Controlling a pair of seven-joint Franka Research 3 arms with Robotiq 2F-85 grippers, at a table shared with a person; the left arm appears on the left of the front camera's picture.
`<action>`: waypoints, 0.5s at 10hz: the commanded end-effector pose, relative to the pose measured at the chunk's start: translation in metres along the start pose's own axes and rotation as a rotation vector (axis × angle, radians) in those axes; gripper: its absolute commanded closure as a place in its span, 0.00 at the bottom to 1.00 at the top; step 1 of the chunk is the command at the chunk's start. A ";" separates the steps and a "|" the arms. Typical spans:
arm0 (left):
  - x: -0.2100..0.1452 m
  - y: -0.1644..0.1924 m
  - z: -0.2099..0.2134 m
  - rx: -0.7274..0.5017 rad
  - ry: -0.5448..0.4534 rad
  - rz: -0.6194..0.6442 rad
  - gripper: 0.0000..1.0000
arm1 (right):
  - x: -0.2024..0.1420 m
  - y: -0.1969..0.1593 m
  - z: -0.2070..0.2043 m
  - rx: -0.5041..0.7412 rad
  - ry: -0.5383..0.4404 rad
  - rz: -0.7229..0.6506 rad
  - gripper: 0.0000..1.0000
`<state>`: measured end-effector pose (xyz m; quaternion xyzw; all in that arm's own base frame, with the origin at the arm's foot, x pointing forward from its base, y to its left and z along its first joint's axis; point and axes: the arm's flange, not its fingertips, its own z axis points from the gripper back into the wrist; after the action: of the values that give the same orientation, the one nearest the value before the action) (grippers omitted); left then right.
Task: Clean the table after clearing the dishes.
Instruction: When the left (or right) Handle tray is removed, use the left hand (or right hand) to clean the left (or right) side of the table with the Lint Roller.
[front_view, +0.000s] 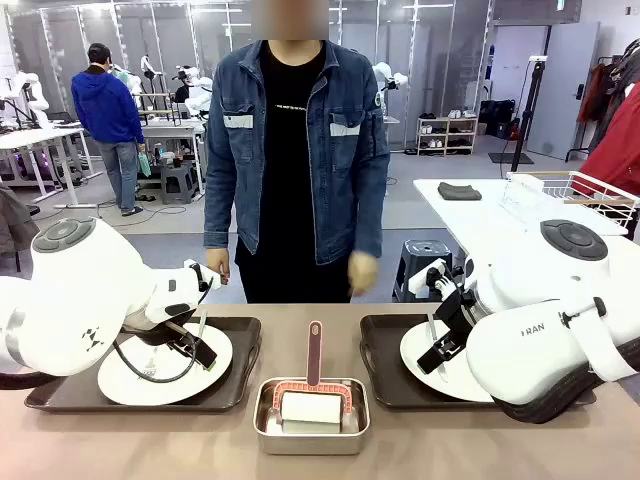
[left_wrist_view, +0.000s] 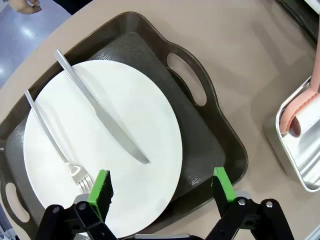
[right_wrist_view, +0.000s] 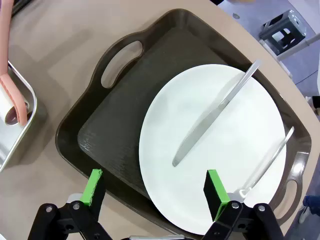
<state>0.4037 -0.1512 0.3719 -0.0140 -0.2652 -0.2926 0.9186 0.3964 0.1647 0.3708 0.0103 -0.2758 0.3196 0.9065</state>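
Hovering released: left pincer (left_wrist_view: 161, 180) over left plate (left_wrist_view: 150, 110) edge, right pincer (right_wrist_view: 154, 179) over right plate (right_wrist_view: 235, 135).

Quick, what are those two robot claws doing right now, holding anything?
Left gripper: open, holding nothing, above the left tray.
Right gripper: open, holding nothing, above the right tray.

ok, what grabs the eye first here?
Two mirrored settings: the left tray and right tray each hold a white plate with knife and fork. The left gripper and right gripper hover open over them. Between them a steel pan holds a pink roller.
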 end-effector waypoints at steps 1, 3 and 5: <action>0.000 0.000 0.000 0.000 0.000 0.000 0.00 | 0.000 0.000 0.000 0.000 0.000 0.000 0.00; 0.000 0.000 0.000 0.000 0.000 0.000 0.00 | 0.000 0.000 0.000 0.000 0.000 0.000 0.00; 0.000 0.000 0.000 0.000 0.000 0.000 0.00 | 0.000 0.000 0.000 0.000 0.000 0.000 0.00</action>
<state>0.4035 -0.1517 0.3719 -0.0140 -0.2652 -0.2932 0.9184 0.3967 0.1643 0.3708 0.0099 -0.2758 0.3196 0.9065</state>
